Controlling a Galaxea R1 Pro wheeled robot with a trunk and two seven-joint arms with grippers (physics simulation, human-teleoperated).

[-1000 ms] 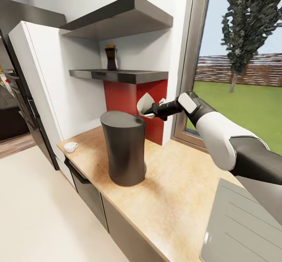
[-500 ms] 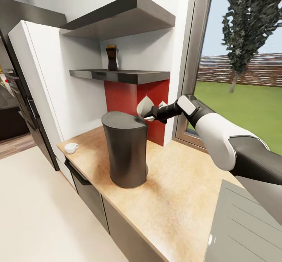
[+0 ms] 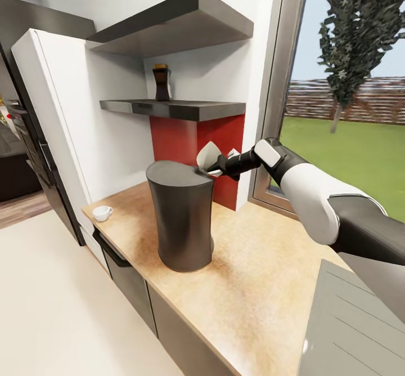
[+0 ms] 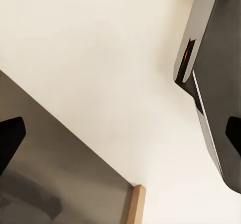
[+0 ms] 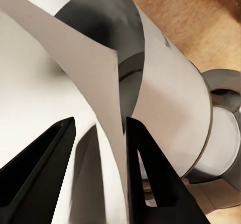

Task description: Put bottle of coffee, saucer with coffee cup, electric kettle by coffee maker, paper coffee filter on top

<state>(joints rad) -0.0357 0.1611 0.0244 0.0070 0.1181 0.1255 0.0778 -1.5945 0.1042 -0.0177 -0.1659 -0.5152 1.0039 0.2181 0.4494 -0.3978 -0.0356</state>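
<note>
Beside the window, the right end effector pinches the paper coffee filter over the countertop's coffee maker.

Tight gap above the tall dark grey matt cylindrical coffee maker

The glossy dark grey floating wall shelf overhangs it, a red panel stands behind; the speckled tan surface lies open to its right.
</note>
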